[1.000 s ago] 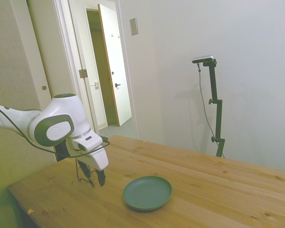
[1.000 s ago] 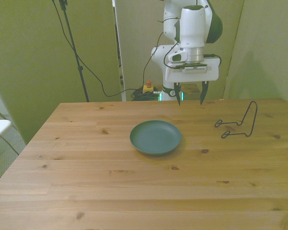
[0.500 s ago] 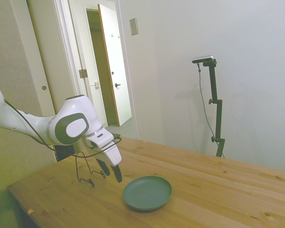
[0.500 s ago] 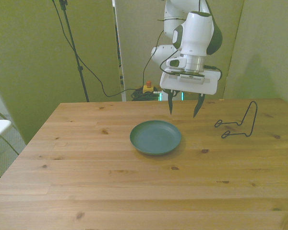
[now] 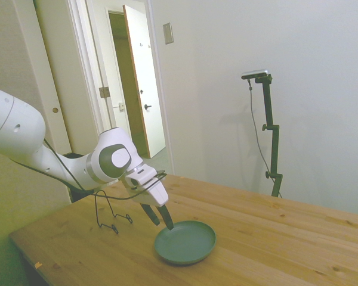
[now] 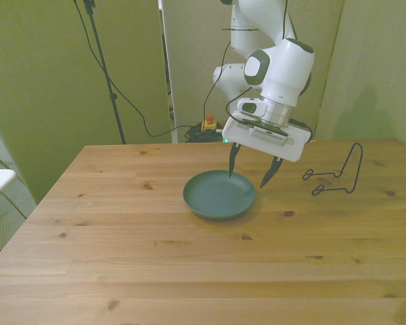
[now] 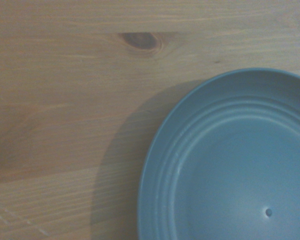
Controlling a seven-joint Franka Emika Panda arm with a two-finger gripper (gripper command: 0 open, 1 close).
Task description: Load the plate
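The grey-green plate [image 6: 219, 194] lies flat on the wooden table [image 6: 155, 264], a little toward the far edge in the front view, with bare boards all around it. The gripper [image 6: 249, 177] hangs tilted over the plate's far rim on the front view's right, its two dark fingers [image 6: 233, 158] spread wide apart and holding nothing. In the front view one fingertip points down just inside the rim, while the other reaches past the rim on the front view's right, so the rim sits roughly between the two. From the side view the plate [image 5: 185, 242] shows as a shallow dish with a raised edge, and the gripper [image 5: 161, 217] slants down toward its near-arm rim; whether a fingertip actually touches the plate is hard to tell from either camera. The wrist view looks down on part of the plate [image 7: 230, 165], showing concentric ridges inside the rim and a tiny dot near its centre, with a dark knot [image 7: 140, 41] in the wood beside it and the plate's shadow falling on the boards. A thin black wire rack [image 6: 335, 175] stands upright on the table well off to the front view's right, apart from the plate; in the side view the rack [image 5: 110, 213] stands behind the arm.
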